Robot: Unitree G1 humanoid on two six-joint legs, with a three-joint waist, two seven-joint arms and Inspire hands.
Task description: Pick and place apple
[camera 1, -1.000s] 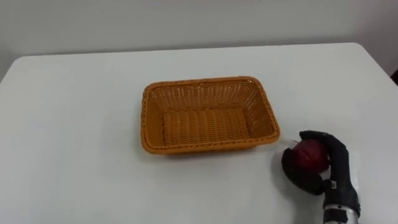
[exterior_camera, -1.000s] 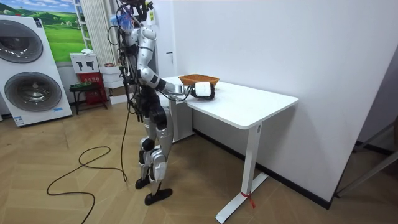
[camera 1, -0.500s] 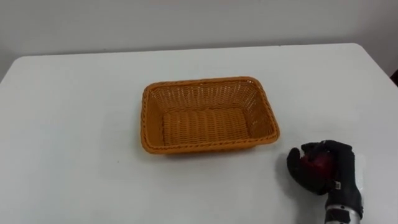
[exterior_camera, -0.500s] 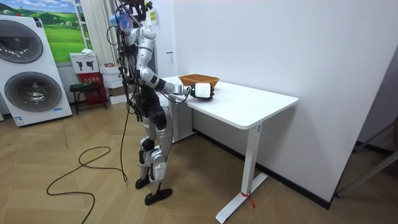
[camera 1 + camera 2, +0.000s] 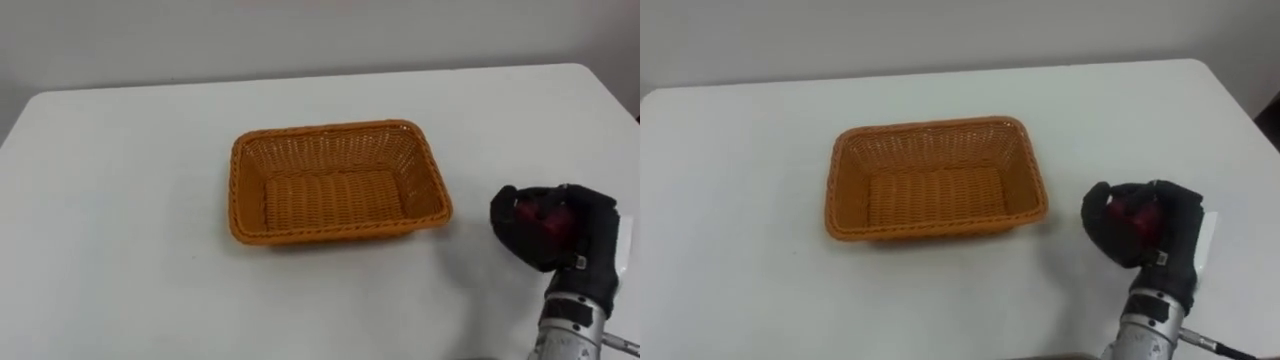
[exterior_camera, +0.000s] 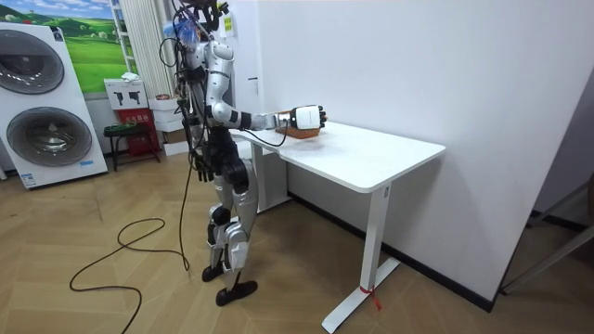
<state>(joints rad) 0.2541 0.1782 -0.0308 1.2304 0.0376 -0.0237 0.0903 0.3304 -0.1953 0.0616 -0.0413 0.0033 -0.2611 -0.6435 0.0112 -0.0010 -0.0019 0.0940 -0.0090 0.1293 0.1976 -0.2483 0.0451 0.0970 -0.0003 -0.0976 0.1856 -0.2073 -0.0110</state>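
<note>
Right now your right hand (image 5: 560, 235) sits at the lower right of the frame, fingers curled round the red apple (image 5: 533, 217). The palm faces left toward the wicker basket (image 5: 335, 128), which lies mid-frame. In the room view the arm reaches forward, holding the hand above the white table (image 5: 120, 200). Print on the white sign (image 6: 122, 93) at upper left is too small to read.

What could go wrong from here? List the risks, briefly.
1. The right hand holds the apple off the table, right of the basket. A loosened grip could drop it, and it might roll off the nearby edge.
2. Crossing low, the hand may clip the basket's right rim and shove it.
</note>
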